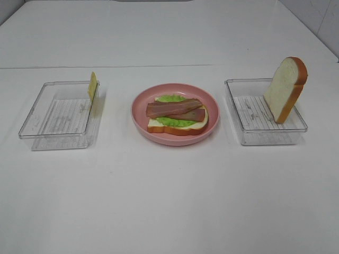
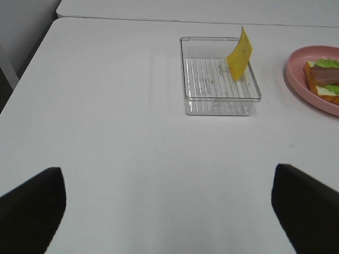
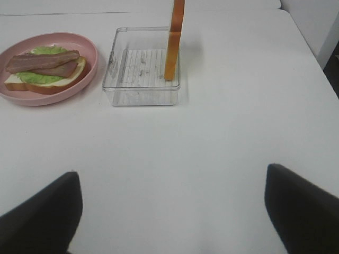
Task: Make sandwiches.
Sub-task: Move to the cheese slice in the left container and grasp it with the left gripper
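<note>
The left claw (image 2: 168, 211) and right claw (image 3: 172, 211) hover spread wide and empty over the tabletop (image 1: 169, 201), only their dark tips showing, while the upright bread (image 3: 174, 45) is cropped in the right wrist view.

A plate (image 1: 139, 114) sits in the middle of the table (image 1: 169, 201), holding a bread slice (image 1: 177, 128) with lettuce (image 1: 175, 122) and bacon (image 1: 172, 108) stacked on it. The left tray (image 1: 58, 142) has a cheese slice (image 1: 92, 86) leaning on its right wall; the right tray (image 1: 265, 136) holds a second bread slice (image 1: 286, 89) standing against its right wall

Pink plate (image 1: 175, 141): frame centre | clear tray (image 1: 58, 142): left of centre | second clear tray (image 1: 267, 137): right of centre | white table (image 1: 169, 206): beneath all three
</note>
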Controlling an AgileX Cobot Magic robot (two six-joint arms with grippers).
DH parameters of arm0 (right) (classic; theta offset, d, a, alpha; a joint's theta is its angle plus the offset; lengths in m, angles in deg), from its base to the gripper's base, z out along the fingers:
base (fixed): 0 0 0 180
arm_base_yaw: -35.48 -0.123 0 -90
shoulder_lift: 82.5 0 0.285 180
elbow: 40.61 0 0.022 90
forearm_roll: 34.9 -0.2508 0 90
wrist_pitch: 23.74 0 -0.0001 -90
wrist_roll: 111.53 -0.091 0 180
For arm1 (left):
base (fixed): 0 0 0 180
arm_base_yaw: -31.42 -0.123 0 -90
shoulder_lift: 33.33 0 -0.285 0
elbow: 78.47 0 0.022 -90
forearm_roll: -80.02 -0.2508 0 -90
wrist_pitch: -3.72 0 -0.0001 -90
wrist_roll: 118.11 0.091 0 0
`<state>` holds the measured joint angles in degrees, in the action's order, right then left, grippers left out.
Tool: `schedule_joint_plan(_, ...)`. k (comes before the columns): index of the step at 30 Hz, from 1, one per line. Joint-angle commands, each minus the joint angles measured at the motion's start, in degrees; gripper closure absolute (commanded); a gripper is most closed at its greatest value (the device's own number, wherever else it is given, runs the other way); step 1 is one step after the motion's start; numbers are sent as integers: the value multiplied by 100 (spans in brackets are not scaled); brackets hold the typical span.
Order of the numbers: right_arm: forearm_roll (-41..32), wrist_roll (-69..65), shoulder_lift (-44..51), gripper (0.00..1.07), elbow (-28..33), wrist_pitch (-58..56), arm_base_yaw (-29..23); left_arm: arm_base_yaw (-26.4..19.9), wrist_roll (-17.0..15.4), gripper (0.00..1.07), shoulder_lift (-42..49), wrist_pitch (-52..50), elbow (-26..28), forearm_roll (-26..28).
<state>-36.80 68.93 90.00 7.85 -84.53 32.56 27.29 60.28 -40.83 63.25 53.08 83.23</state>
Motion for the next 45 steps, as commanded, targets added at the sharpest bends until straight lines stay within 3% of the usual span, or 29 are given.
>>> schedule_joint_plan(1,-17,34,132,23,11,63,-11,-6,-6,4,-201,241,178,6)
schedule_joint_plan(7,-17,34,132,23,11,63,-11,-6,246,4,-1175,773,802,-103)
schedule_joint_plan(9,-17,34,132,23,11,63,-11,-6,298,4,-1982,985,1278,-103)
schedule_joint_plan(10,-17,34,132,23,11,63,-11,-6,218,4,-2515,1169,1627,-103)
schedule_joint_plan(13,-17,34,132,23,11,63,-11,-6,160,4,-2813,1266,1805,-103)
schedule_joint_plan(15,-17,34,132,23,11,63,-11,-6,-63,4,-3701,1346,2257,-166)
schedule_joint_plan(16,-17,34,132,23,11,63,-11,-6,-63,4,-3701,1346,2257,-166)
schedule_joint_plan(18,-17,34,132,23,11,63,-11,-6,-223,4,-4756,1346,2716,-229)
schedule_joint_plan(19,-17,34,132,23,11,63,-11,-6,-223,4,-4756,1346,2716,-229)
schedule_joint_plan(21,-17,34,132,23,11,63,-11,-6,-223,4,-6091,1352,3432,-252)
schedule_joint_plan(25,-17,34,132,23,11,63,-11,17,-246,4,-7047,1346,4034,-201)
schedule_joint_plan(27,-17,34,132,23,11,63,-11,252,-338,4,-7981,1346,4715,-206)
schedule_joint_plan(31,-17,34,132,23,11,63,-11,636,-481,4,-8795,1346,5294,-235)
schedule_joint_plan(33,-17,34,132,23,11,63,-11,1003,-768,4,-9586,1324,5827,-269)
schedule_joint_plan(35,-17,34,132,23,11,63,-11,1123,-837,4,-9866,1324,6045,-269)
schedule_joint_plan(36,-17,34,132,23,11,63,-11,1301,-951,4,-10359,1341,6503,-269)
schedule_joint_plan(37,-17,34,132,23,11,63,-11,1301,-951,4,-10359,1341,6503,-269)
schedule_joint_plan(39,-17,34,132,23,11,63,-11,1513,-1112,4,-11058,1346,7105,-258)
schedule_joint_plan(41,-17,34,132,23,11,63,-11,1570,-1157,4,-11287,1346,7265,-258)
schedule_joint_plan(45,-17,34,132,23,11,63,-11,1748,-1283,4,-12164,1346,8159,-229)
